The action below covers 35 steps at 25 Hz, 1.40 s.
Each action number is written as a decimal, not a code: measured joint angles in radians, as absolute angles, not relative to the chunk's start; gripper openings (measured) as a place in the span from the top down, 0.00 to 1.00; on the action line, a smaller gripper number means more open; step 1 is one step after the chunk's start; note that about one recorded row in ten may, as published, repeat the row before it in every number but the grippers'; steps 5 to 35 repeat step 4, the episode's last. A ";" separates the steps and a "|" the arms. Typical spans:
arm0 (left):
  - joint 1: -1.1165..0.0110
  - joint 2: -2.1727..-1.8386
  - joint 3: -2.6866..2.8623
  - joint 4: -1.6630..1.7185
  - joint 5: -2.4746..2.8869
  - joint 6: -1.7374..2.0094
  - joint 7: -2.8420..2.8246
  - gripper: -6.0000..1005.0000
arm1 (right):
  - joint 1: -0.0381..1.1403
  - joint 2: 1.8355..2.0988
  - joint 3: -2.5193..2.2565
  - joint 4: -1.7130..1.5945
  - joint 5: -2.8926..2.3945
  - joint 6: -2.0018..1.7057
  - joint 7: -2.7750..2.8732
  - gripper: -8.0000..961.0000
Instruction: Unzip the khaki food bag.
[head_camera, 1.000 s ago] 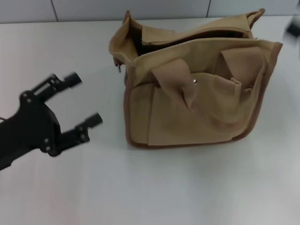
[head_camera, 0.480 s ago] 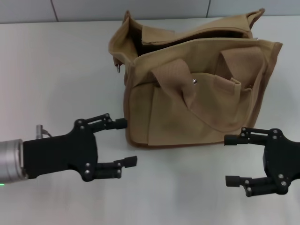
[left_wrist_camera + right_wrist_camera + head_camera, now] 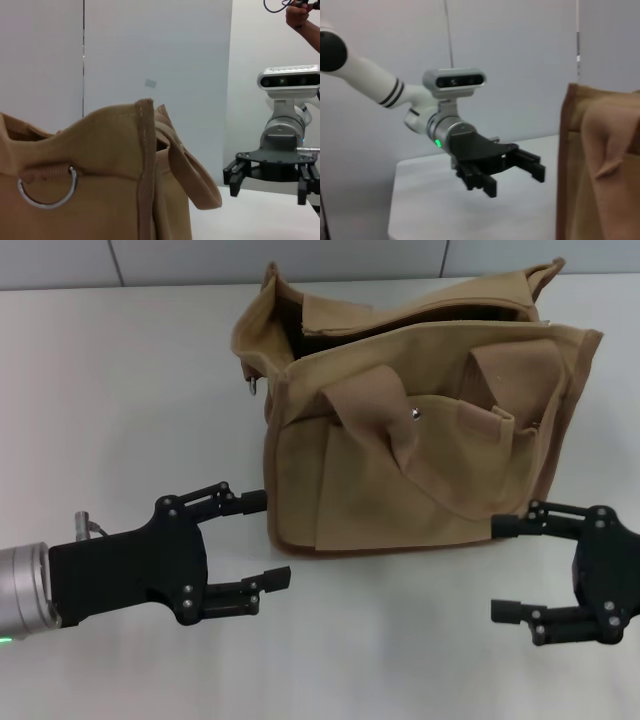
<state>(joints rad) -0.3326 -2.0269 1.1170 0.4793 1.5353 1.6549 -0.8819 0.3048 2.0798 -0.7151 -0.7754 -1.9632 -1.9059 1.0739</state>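
A: We see one khaki food bag standing toward the far side of the white worktop, its top gaping open.

B: And our two claws: left claw spread wide just beside the bag's near-left corner, right claw spread too, near its near-right corner. Neither touches it; bare worktop lies around both.

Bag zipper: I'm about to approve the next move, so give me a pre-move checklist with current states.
1. Bag upright on the table: ok.
2. Left claw open, beside the bag's lower front corner, holding nothing: ok.
3. Right claw open, at the opposite lower corner, holding nothing: ok.
4. Either claw up at the bag's top: not ok.
5. Top mouth gapes open: ok.
6. Zipper pull located: cannot tell.
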 joint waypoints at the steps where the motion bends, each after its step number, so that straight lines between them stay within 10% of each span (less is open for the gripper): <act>1: -0.329 -2.027 1.117 0.479 1.535 1.656 -0.881 0.18 | 0.305 2.080 -0.706 -0.775 -1.964 -1.906 1.074 0.14; 35: -0.326 -2.027 1.117 0.480 1.535 1.656 -0.881 0.18 | 0.301 2.079 -0.690 -0.775 -1.965 -1.907 1.072 0.14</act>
